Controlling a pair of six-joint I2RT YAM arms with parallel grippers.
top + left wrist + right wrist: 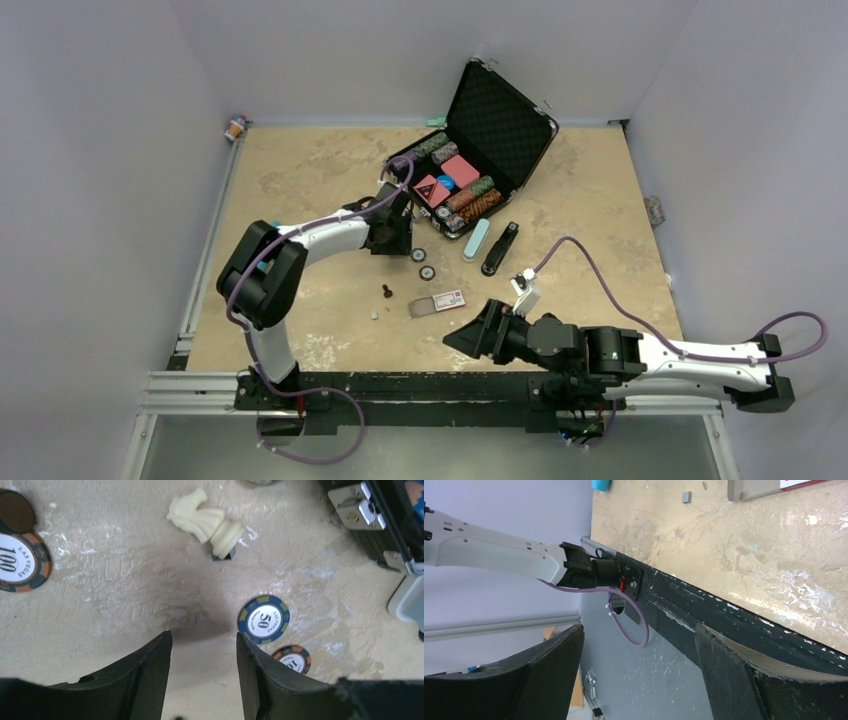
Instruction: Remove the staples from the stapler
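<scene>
Where it lies, the black stapler (500,248) looks slim.

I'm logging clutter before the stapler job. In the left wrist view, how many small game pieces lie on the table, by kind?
Poker chips: 3
Cream chess knight: 1
Plain dark disc: 1
Total: 5
A sliver at the top edge is too cut off to name, so it is not counted.

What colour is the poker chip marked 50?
The chip is blue with yellowish edge marks and a white centre; clearest in left wrist view.
</scene>
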